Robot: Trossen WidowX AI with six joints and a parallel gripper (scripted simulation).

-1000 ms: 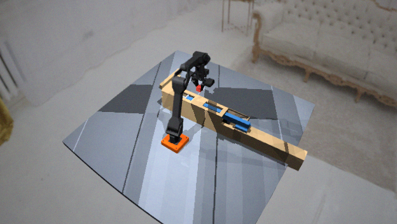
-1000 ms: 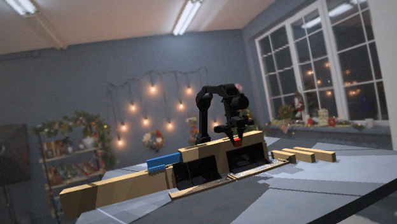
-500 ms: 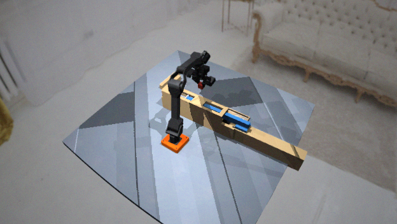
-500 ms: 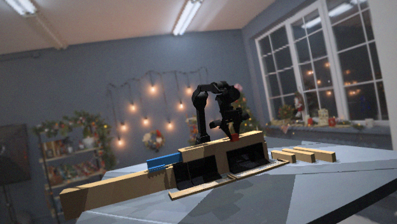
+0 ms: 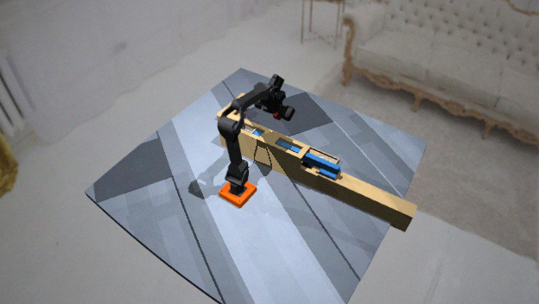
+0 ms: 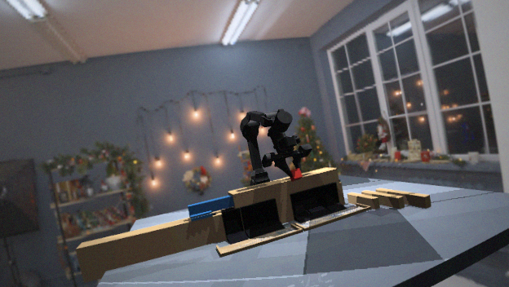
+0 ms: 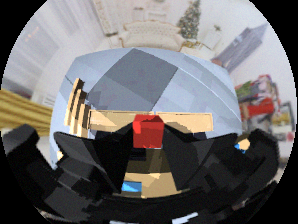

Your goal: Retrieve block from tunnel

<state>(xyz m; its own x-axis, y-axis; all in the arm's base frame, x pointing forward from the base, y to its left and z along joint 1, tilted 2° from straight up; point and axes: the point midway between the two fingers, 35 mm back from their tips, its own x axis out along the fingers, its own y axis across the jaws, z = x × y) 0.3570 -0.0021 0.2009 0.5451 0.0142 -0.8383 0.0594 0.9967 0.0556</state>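
The red block (image 6: 296,174) (image 7: 148,132) sits pinched between the fingertips of the hand (image 5: 278,113) (image 6: 294,173) (image 7: 147,125), which is grasping it firmly; in the wrist view it lies at the centre, its exposed face pointing to twelve o'clock, away from the palm; it is out of the wooden tunnel (image 5: 282,153) (image 6: 261,192) and up off the desk (image 5: 173,224) (image 6: 367,240) (image 7: 130,85), so the coming move is probably just straight up, or holding steady, with slipping the main risk

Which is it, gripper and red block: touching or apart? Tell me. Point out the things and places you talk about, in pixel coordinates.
Touching: the wrist view shows the gripper's (image 5: 277,116) (image 6: 296,173) (image 7: 148,134) fingers pressed against both sides of the red block (image 6: 296,174) (image 7: 148,132).
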